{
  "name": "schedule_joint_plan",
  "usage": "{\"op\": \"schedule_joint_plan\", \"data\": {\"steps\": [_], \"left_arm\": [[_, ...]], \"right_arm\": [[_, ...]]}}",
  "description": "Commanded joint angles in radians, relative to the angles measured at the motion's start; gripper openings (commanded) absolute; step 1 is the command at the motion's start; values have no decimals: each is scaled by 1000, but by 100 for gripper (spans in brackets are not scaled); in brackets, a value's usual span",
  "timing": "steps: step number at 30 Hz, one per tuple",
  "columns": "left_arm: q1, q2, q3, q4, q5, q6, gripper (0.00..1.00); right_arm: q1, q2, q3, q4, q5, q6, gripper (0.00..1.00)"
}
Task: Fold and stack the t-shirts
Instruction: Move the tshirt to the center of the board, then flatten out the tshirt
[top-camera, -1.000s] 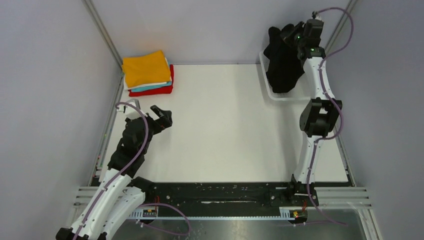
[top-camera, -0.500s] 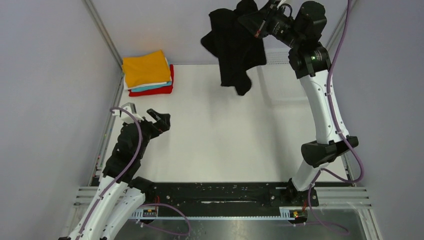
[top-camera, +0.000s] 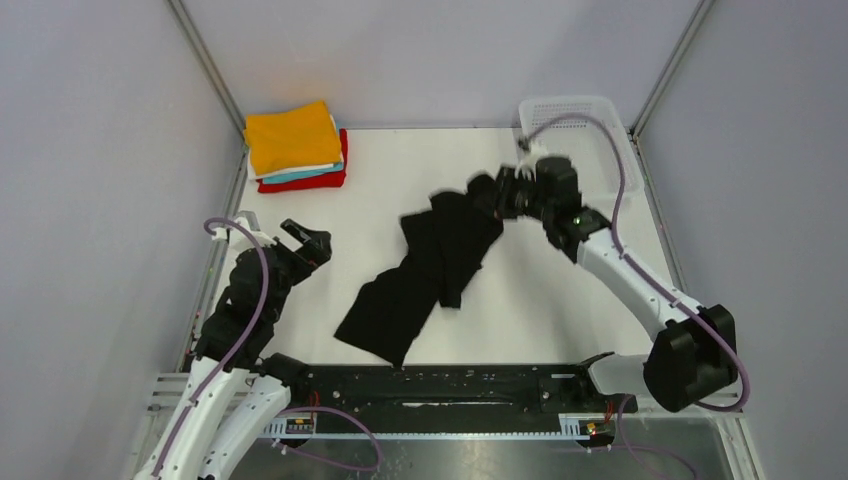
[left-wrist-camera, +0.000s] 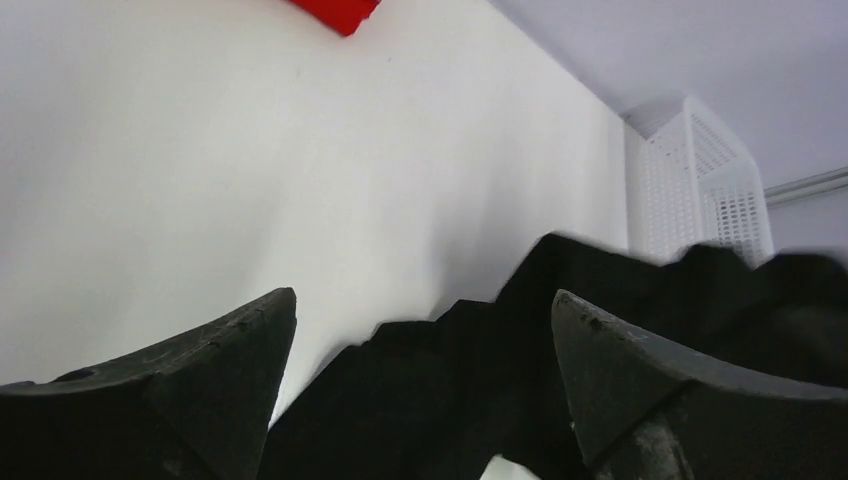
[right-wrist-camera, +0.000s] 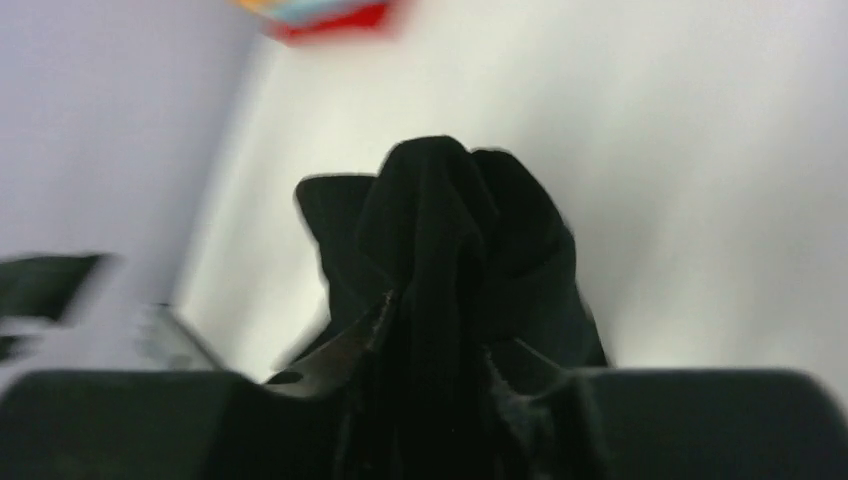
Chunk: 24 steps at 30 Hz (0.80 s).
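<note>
Right now the right gripper (top-camera: 497, 196) is pinching a wad of the black shirt (top-camera: 420, 270), its jaws pressing on bunched cloth, as the right wrist view is showing. The shirt is trailing from that pinch diagonally toward the near left. Its low end is lying on or just above the table (top-camera: 560, 300) close to the near edge, and blur is making contact hard to judge. The left gripper (top-camera: 310, 238) is hovering spread and empty at the table's left side, apart from the cloth. The folded stack (top-camera: 295, 150), orange on top, is sitting in the far left corner, and the basket (top-camera: 570, 112) in the far right.

The danger, I judge, is sitting in that wad. The cloth is looking twisted and doubled, so letting go like this is risking a rope rather than a flat sheet. The low end is also running close to the rail (top-camera: 450, 385) and could be slipping over it. The left gripper, reaching in, could be catching several layers at once.
</note>
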Motion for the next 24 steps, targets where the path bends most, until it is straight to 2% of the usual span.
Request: {"op": "schedule_joint_plan", "data": {"steps": [1, 2, 3, 5, 8, 11, 14, 18, 21, 24], "left_arm": [[2, 78, 34, -44, 64, -39, 99], [2, 104, 35, -52, 97, -37, 99], [2, 126, 33, -58, 140, -34, 99], [2, 172, 17, -61, 237, -17, 99], [0, 211, -40, -58, 364, -31, 99], [-2, 231, -106, -76, 420, -56, 99], [-8, 233, -139, -148, 401, -82, 99], [-11, 263, -176, -229, 286, -131, 99], [-14, 354, -194, -210, 287, -146, 99], [-25, 458, -215, -138, 319, -154, 99]], "right_arm": [[-41, -129, -318, 32, 364, -22, 43], [-64, -138, -358, -11, 395, -24, 63], [-91, -146, -378, -67, 428, -26, 80], [-114, -168, -384, -188, 517, -43, 97], [-114, -234, -388, -305, 624, -68, 100], [-115, -337, -432, -331, 646, -61, 99], [-114, -433, -479, -325, 598, -66, 99], [-112, -493, -511, -263, 451, -84, 100], [-84, -462, -500, -219, 367, -98, 99], [-26, -388, -460, -219, 358, -103, 99]]}}
